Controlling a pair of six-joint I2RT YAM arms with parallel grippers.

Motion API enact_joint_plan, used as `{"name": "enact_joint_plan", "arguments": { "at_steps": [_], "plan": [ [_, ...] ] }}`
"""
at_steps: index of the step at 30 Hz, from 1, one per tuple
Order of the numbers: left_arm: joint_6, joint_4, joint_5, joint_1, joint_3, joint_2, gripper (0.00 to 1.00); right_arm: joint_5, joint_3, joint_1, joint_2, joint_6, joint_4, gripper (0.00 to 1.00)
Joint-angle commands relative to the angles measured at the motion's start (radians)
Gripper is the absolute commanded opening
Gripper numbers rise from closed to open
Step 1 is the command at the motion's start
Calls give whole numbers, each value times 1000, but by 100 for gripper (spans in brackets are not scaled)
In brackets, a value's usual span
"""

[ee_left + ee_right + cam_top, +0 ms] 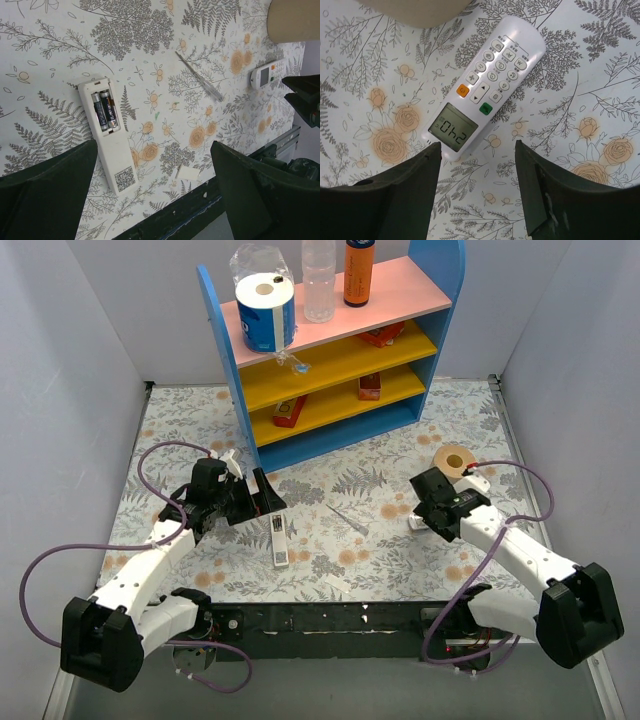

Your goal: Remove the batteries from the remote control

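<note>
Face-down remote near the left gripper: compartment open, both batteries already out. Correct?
No. The left wrist view shows both batteries seated in the open compartment of the face-down remote, not out. It does lie near the left gripper.
</note>
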Motion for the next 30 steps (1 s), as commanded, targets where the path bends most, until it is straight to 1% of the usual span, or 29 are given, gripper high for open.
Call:
{"name": "enact_joint_plan", "arguments": {
  "at_steps": [1, 5, 9, 10, 12, 19, 25, 30],
  "plan": [
    [28, 31, 28, -8, 2, -34, 98, 2, 57, -72, 63, 131, -14, 68],
    [30, 31, 36, -9, 3, -38, 98, -17, 117, -129, 175, 233, -104, 70],
    [30, 31, 31, -11, 3, -40, 98, -26, 193, -164, 315, 267, -176, 74],
    [30, 31, 30, -11, 2, -38, 98, -20, 221, -167, 332, 271, -186, 77],
    [30, 32, 31, -11, 2, -38, 98, -14, 236, -167, 364, 277, -181, 79],
    [31, 32, 31, -11, 3, -28, 98, -9, 224, -169, 389, 317, -140, 80],
    [33, 34, 45, -11, 3, 6, 98, 0, 204, -169, 418, 314, -134, 78],
    [33, 37, 45, -12, 2, 3, 98, -8, 172, -170, 426, 331, -137, 75]
  ]
}}
